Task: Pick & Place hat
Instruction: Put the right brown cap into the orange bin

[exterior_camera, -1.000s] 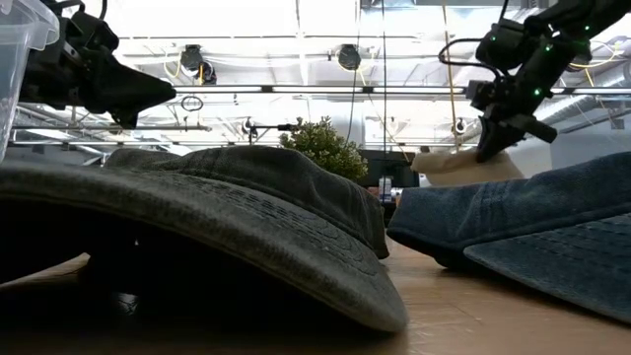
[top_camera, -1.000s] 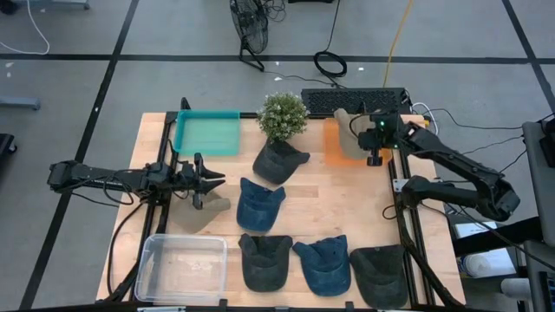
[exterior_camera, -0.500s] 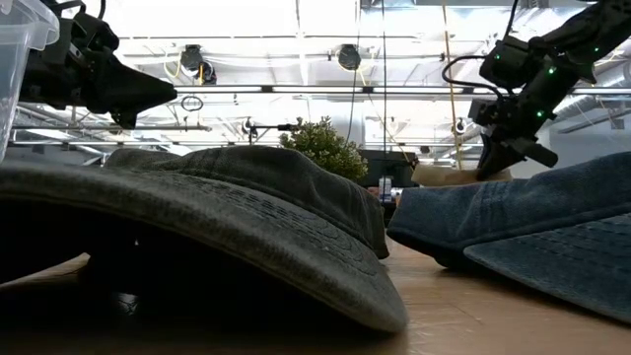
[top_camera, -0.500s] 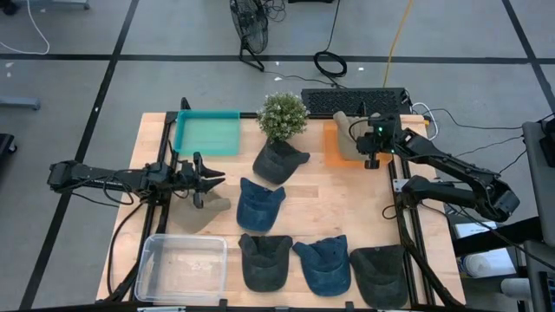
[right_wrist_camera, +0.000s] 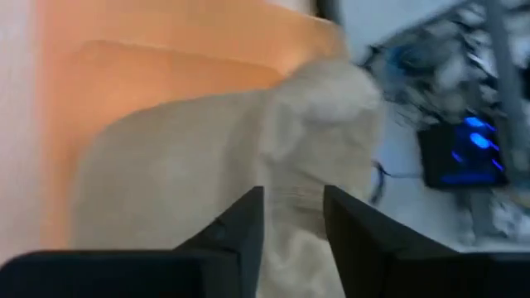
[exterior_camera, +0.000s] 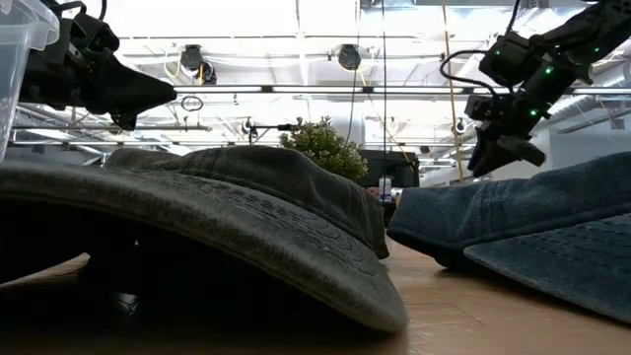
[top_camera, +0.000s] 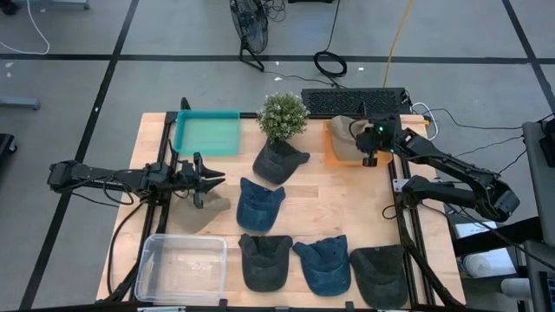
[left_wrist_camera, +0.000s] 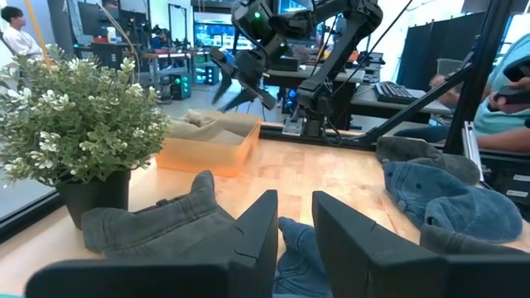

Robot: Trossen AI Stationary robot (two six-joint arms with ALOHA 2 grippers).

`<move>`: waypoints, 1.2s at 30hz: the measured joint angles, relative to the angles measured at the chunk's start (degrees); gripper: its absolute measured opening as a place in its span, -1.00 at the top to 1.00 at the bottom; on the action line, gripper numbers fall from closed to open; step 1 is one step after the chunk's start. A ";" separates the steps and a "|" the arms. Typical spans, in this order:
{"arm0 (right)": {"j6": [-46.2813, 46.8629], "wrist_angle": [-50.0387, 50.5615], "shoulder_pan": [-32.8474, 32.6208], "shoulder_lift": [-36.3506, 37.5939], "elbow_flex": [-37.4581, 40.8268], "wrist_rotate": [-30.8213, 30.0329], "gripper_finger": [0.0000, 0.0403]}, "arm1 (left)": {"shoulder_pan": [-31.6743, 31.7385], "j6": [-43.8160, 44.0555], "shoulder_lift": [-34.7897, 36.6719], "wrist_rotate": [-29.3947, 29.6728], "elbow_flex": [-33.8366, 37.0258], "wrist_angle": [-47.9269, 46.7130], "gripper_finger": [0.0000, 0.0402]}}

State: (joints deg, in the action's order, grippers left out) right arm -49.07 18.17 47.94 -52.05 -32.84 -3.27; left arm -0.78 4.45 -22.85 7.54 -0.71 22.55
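A tan hat lies in the orange tray at the table's far right, its crown up. My right gripper hangs just above it, open, with the hat showing past its spread fingers. My left gripper waits at the table's left side, level and open, nothing between its fingers. It is above a khaki hat that rests flat on the table.
Several dark and blue hats lie across the table's middle and near edge. A potted plant and a teal tray stand at the far edge. A clear bin sits near left, and a keyboard lies beyond the orange tray.
My right gripper has sunk a little toward the orange tray, tipping its fingers further down, and has opened and let go of the tan hat. The hat, held above the tray before, has dropped into it.
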 joint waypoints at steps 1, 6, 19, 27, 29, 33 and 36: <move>1.67 -1.21 -0.02 0.07 0.00 -1.43 0.37 | -0.01 0.04 0.00 -0.01 0.00 -0.01 0.56; 10.28 -6.64 0.00 0.81 0.00 -2.80 0.34 | 0.00 0.09 -0.02 -0.01 0.00 0.00 0.56; 46.85 -16.04 0.01 -4.97 0.00 1.43 0.54 | -0.01 -1.03 0.00 0.48 -0.02 2.24 0.56; 52.28 -25.98 0.13 -18.11 -0.04 -5.97 0.61 | 0.00 -0.92 -0.02 0.49 -0.02 3.53 0.56; 53.01 -27.86 0.13 -21.45 -0.04 -5.97 0.62 | -0.02 -0.48 -0.02 0.49 -0.02 2.69 0.56; 53.59 -33.72 0.13 -26.29 -0.04 -5.92 0.62 | -0.02 0.46 -0.02 0.49 -0.02 2.10 0.56; 55.87 -37.57 0.13 -27.69 -0.04 -5.92 0.62 | -0.02 0.49 -0.02 0.49 -0.02 1.90 0.56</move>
State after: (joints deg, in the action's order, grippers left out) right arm 6.79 -19.40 48.07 -79.74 -32.88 -9.19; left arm -0.80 4.94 -22.87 8.03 -0.73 24.44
